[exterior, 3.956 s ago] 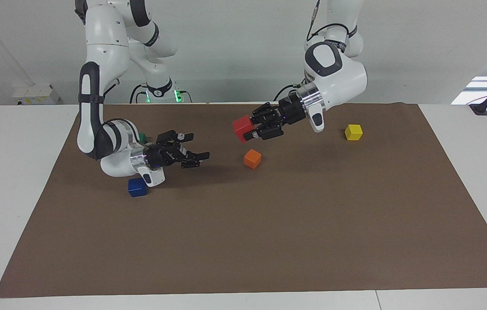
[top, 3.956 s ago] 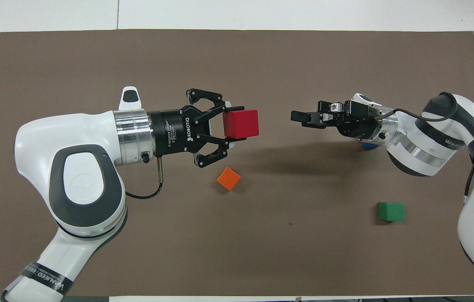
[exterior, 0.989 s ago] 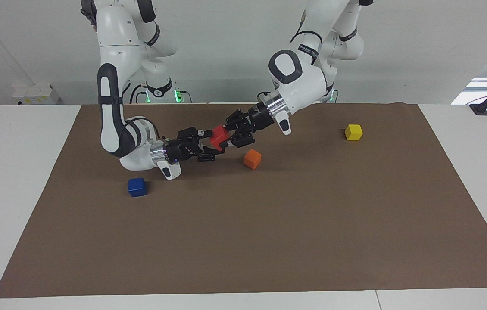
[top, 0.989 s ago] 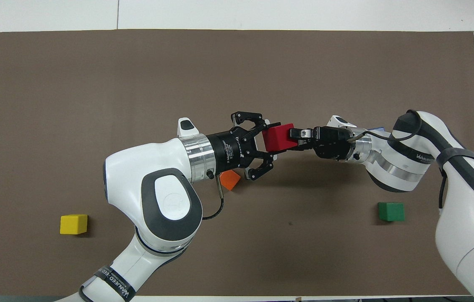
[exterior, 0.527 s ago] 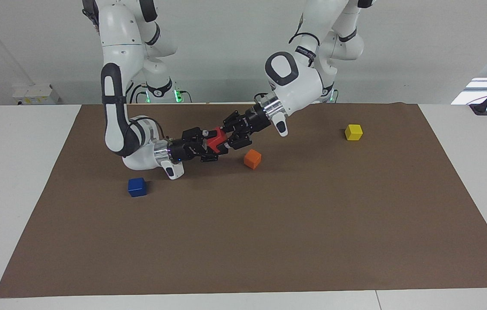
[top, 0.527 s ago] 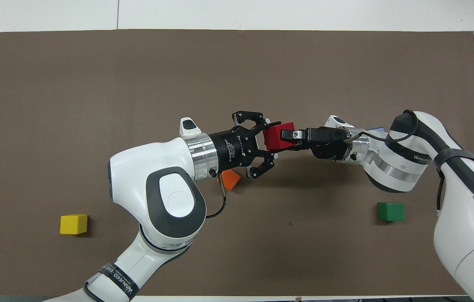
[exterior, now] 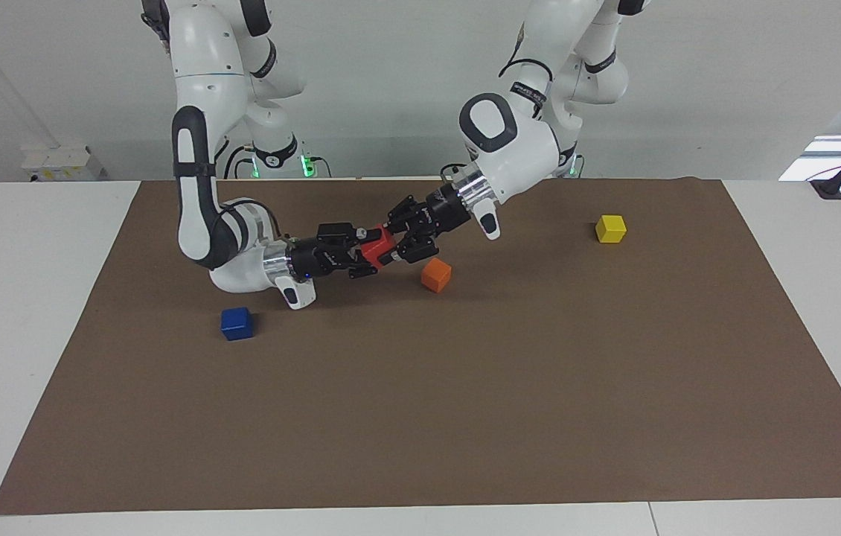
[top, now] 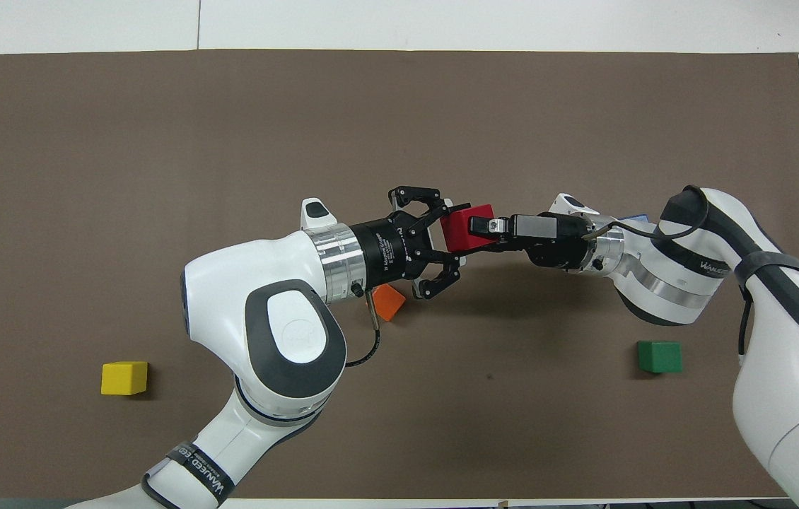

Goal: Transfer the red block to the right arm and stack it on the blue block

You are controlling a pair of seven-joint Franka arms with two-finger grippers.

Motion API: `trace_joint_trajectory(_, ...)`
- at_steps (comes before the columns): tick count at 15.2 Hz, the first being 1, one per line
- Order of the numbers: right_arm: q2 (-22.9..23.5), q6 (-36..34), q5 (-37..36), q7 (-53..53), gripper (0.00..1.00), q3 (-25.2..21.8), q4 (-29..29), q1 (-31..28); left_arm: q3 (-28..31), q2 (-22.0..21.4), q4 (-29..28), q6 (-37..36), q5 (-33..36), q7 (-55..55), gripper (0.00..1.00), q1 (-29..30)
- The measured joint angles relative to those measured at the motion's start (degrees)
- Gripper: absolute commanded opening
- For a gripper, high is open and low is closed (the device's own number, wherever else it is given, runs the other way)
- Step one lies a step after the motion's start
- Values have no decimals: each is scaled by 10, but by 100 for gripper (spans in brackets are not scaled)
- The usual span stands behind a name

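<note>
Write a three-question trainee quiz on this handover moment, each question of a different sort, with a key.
1. True or false: the red block rests on the mat.
2. Which block lies partly under the left gripper in the overhead view? A) yellow block B) orange block C) green block
3. Fill in: the stack's target, the blue block, lies toward the ____ arm's end of the table.

Key: 1 false, it is held in the air between the left gripper and the right gripper. 2 B. 3 right.

Left hand (top: 450,237), right hand (top: 482,232) both clamp red block (top: 462,227) midair.
</note>
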Motion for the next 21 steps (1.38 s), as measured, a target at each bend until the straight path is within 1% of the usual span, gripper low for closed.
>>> trace_joint_trajectory(4, 0, 1, 3, 0, 0, 0, -1, 1, 1, 0, 0, 0, 0, 0, 0, 0)
trace_joint_trajectory(5, 0, 1, 4, 0, 0, 0, -1, 2, 1, 0, 0, 0, 0, 0, 41, 0)
trace_joint_trajectory(6, 0, 1, 4, 0, 0, 0, -1, 2, 1, 0, 0, 0, 0, 0, 99, 0)
trace_joint_trajectory(10, 0, 4, 5, 0, 0, 0, -2, 2, 1, 0, 0, 0, 0, 0, 100, 0)
trace_joint_trajectory(13, 0, 26, 5, 0, 0, 1, -3, 13, -4, 0, 6, 0, 0, 0, 100, -2)
trace_joint_trajectory(17, 0, 28, 5, 0, 0, 0, -4, 16, -3, 0, 8, -2, 0, 0, 100, -2)
trace_joint_trajectory(21, 0, 29, 5, 0, 0, 0, -5, 16, 3, 0, 8, -25, 0, 1, 100, 11)
